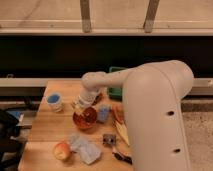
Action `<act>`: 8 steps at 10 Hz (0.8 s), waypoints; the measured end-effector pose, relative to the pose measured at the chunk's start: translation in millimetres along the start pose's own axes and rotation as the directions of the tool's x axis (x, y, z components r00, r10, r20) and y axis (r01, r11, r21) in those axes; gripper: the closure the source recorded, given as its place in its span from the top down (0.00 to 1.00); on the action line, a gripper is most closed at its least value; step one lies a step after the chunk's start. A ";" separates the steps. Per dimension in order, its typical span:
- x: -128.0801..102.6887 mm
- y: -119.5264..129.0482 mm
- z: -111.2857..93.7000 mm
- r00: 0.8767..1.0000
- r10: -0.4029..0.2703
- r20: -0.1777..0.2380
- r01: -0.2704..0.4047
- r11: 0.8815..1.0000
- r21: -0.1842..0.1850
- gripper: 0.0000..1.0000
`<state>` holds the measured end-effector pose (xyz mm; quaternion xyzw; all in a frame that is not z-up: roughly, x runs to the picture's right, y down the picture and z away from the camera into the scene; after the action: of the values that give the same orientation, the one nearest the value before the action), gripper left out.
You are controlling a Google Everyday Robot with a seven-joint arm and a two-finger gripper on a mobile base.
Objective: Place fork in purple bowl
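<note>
Fork is not showing as a separate item anywhere on the wooden table (pixel 46 129) - cannot tell where it is lying or whether it is being carried. Purple bowl (pixel 98 98): only a dark maroon sliver is peeking out just right of the wrist, toward the back of the table, with the rest being hidden by the arm. Gripper (pixel 79 104) is hanging low over the upper-left rim of the orange-red bowl (pixel 85 119), pointing down. It is closed, but whether it is gripping something, I cannot tell.

The white arm (pixel 155 110) is reaching in from the right and covering most of that side of the table.

Outward from there:
- The orange-red bowl is sitting mid-table, just in front of the maroon sliver.
- A pale blue object (pixel 103 113) is standing just right of that bowl.
- A blue cup (pixel 54 101) is standing upright, well to the left, near the table's left edge.
- An apple (pixel 61 150) is lying front left, with crumpled clear plastic (pixel 85 148) just beside it on the right.
- A small dark box (pixel 107 139) is sitting right of the plastic.
- A black-handled utensil (pixel 122 157) is lying at the front, by the arm.
- Orange and yellowish pieces (pixel 119 117) are lying along the arm's edge - cannot tell what they are.
- A green bin (pixel 116 86) is sitting at the back, partly behind the arm.
</note>
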<state>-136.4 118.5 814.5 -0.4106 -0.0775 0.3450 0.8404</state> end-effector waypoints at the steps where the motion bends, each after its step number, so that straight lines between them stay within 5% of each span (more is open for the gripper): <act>1: -7.2 3.7 -18.8 1.000 0.002 0.000 -0.002 0.999 0.045 0.00; 5: -22.7 5.6 -81.4 0.999 0.037 -0.001 -0.036 0.981 0.189 0.00; 8: 3.3 -19.8 -129.5 0.993 0.109 0.046 -0.118 0.957 0.265 0.00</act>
<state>-70.1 29.8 744.4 -0.2919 -0.0197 0.4063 0.8656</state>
